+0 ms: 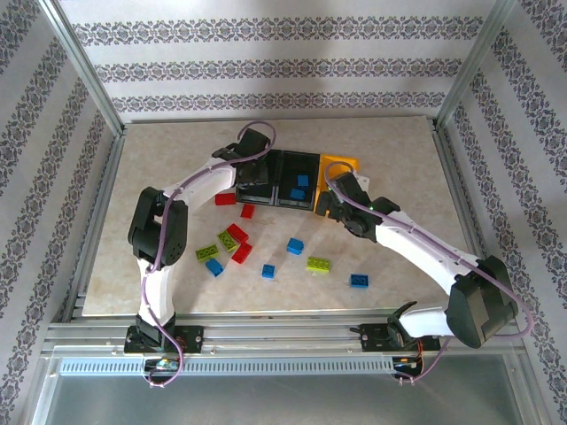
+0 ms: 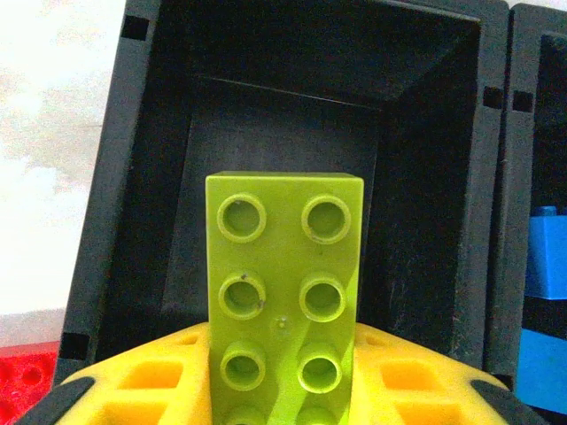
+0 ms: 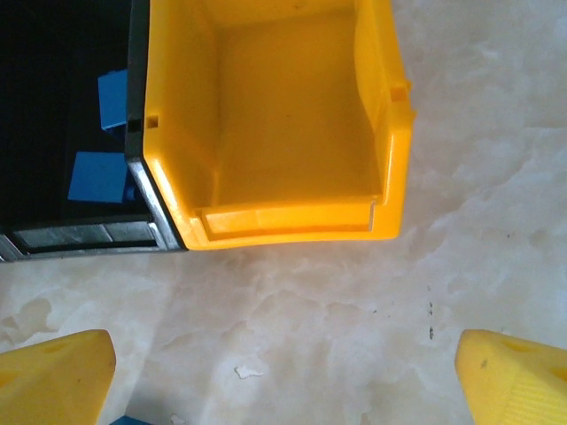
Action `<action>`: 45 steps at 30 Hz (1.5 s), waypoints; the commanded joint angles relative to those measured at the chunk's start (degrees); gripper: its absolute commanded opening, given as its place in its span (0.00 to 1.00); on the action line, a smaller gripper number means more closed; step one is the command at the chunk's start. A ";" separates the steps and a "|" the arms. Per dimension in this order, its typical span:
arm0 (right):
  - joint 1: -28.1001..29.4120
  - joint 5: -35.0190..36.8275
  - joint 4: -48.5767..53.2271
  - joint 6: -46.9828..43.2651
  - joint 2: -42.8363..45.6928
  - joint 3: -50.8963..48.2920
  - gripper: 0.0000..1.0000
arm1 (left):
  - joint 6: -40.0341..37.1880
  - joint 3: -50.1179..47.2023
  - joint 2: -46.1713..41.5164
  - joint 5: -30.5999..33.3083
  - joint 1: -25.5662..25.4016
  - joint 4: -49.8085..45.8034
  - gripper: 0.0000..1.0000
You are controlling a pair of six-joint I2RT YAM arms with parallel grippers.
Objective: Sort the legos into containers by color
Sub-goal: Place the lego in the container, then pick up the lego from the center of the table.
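My left gripper (image 2: 283,376) is shut on a lime green lego (image 2: 283,266), holding it over the left black bin (image 2: 425,177), whose floor looks bare. From above, that gripper (image 1: 254,168) sits over the same bin (image 1: 259,188). The middle black bin (image 1: 299,202) holds two blue legos (image 1: 300,187), which also show as blue legos (image 3: 97,174) in the right wrist view. My right gripper (image 3: 283,381) is open over bare table, just in front of the empty yellow-orange bin (image 3: 283,221). Red, green and blue legos lie loose on the table, among them a red one (image 1: 236,233).
Loose bricks are spread across the near table: red (image 1: 225,198), lime green (image 1: 318,264), blue (image 1: 359,281) and others around them. A red brick (image 2: 27,381) lies just left of the left bin. Metal frame posts (image 1: 89,80) and patterned walls ring the table.
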State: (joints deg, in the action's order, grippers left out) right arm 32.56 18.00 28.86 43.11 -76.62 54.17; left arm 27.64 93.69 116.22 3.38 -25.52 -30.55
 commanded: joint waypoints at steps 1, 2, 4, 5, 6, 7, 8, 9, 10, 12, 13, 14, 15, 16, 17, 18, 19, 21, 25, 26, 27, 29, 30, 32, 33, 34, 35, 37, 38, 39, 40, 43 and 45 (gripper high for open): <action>1.03 0.74 1.79 1.72 0.58 -1.23 0.98 | -0.24 1.97 0.91 -0.16 -0.50 -1.85 0.40; 1.22 0.70 1.88 1.88 0.45 -1.25 0.98 | -0.02 1.94 0.93 -0.21 -0.57 -1.88 0.43; 1.77 0.60 2.16 1.82 0.21 -1.48 0.98 | 0.15 1.88 0.76 -0.21 -0.70 -1.93 0.47; 2.07 0.72 2.40 1.89 0.19 -1.46 0.98 | 0.29 1.89 0.59 -0.21 -0.78 -1.97 0.49; 2.33 0.72 2.51 1.89 0.10 -1.52 0.98 | 0.38 1.76 0.38 -0.21 -0.81 -1.99 0.49; 2.71 0.72 2.60 1.82 0.08 -1.66 0.98 | 0.61 1.63 0.11 -0.43 -0.85 -1.92 0.49; 3.03 0.80 2.69 1.82 0.10 -1.72 0.98 | 0.79 1.40 -0.26 -0.77 -0.85 -1.67 0.49; 3.37 0.88 2.69 1.80 0.11 -1.85 0.98 | 1.05 0.97 -0.67 -1.23 -0.85 -1.39 0.50; 3.84 0.94 2.60 1.71 0.02 -1.96 0.98 | 1.35 0.58 -1.26 -1.72 -0.85 -1.04 0.50; 4.88 1.15 2.52 1.54 -0.09 -2.06 0.98 | 1.79 -0.44 -2.78 -2.06 -1.07 -0.54 0.50; 5.49 1.03 2.43 1.45 -0.26 -1.97 0.98 | 1.97 -0.99 -3.70 -2.06 -1.20 -0.14 0.51; 6.23 1.01 2.34 1.33 -0.52 -1.78 0.98 | 2.19 -1.78 -4.96 -2.06 -1.30 0.13 0.51; 6.88 0.92 2.43 1.18 -0.82 -1.52 0.98 | 2.36 -2.49 -6.01 -1.97 -1.35 0.45 0.52; 7.71 0.71 2.43 1.01 -1.32 -1.15 0.98 | 2.57 -3.43 -7.33 -1.97 -1.35 0.88 0.54; 8.53 0.42 2.41 0.91 -1.89 -0.75 0.98 | 2.75 -4.53 -8.72 -1.89 -1.34 1.45 0.54; 9.13 0.08 2.47 0.76 -2.47 -0.38 0.98 | 2.90 -5.48 -10.07 -1.67 -1.36 1.90 0.55; 9.81 -0.36 2.43 0.60 -3.12 -0.05 0.98 | 3.07 -6.84 -11.51 -1.32 -1.37 2.51 0.56; 11.23 -1.09 2.51 0.26 -4.58 1.11 0.98 | 3.17 -9.58 -14.50 -0.67 -1.29 3.68 0.60; 13.94 -3.10 2.34 -0.09 -8.12 2.99 0.95 | 2.79 -16.27 -20.07 0.47 -1.20 6.85 0.64; 14.40 -3.67 2.14 -0.13 -9.00 3.40 0.93 | 2.77 -17.86 -21.30 0.81 -1.03 7.38 0.66; 14.75 -4.29 1.97 -0.35 -9.81 3.68 0.93 | 2.77 -19.18 -22.23 1.21 -0.96 7.63 0.67; 15.12 -5.83 1.96 -0.89 -11.73 4.18 0.91 | 3.02 -21.96 -24.32 2.16 -0.63 8.08 0.72; 15.24 -6.40 1.92 -1.16 -12.44 4.36 0.91 | 3.19 -23.14 -25.21 2.65 -0.52 8.26 0.75; 15.42 -7.80 1.55 -1.86 -13.90 4.41 0.90 | 3.63 -25.69 -27.28 4.39 -0.27 8.40 0.85; 15.43 -8.42 1.46 -2.26 -14.44 4.38 0.89 | 3.99 -26.94 -28.39 5.44 -0.11 8.40 0.92; 15.40 -8.88 1.33 -2.61 -14.88 4.50 0.88 | 4.28 -28.03 -29.23 6.39 0.06 8.40 0.99; 15.53 -9.43 1.29 -2.97 -15.41 4.66 0.87 | 4.67 -29.35 -30.40 7.47 0.20 8.40 1.00; 15.56 -10.49 1.27 -3.63 -16.41 4.97 0.85 | 5.50 -31.48 -32.55 9.00 0.71 8.56 1.00; 15.60 -10.98 1.28 -4.04 -17.05 5.27 0.84 | 6.03 -32.65 -33.63 9.76 1.06 8.70 1.00; 15.71 -11.34 1.28 -4.40 -17.68 5.56 0.83 | 6.64 -33.73 -34.71 10.27 1.46 8.88 1.00; 15.74 -11.60 1.37 -4.60 -18.21 5.82 0.83 | 7.00 -34.65 -35.58 10.50 1.89 9.07 1.00; 15.78 -12.51 1.77 -5.13 -20.31 6.98 0.79 | 7.73 -37.32 -38.07 10.27 3.30 10.25 1.00; 15.78 -12.71 1.81 -5.30 -21.75 7.74 0.77 | 8.17 -38.86 -39.28 9.53 4.25 10.93 1.00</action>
State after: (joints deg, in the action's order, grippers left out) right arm 47.53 6.59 30.20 39.03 -96.60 59.99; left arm 33.91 56.60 78.81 11.57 -22.63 -22.44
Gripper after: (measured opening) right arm 0.778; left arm 0.994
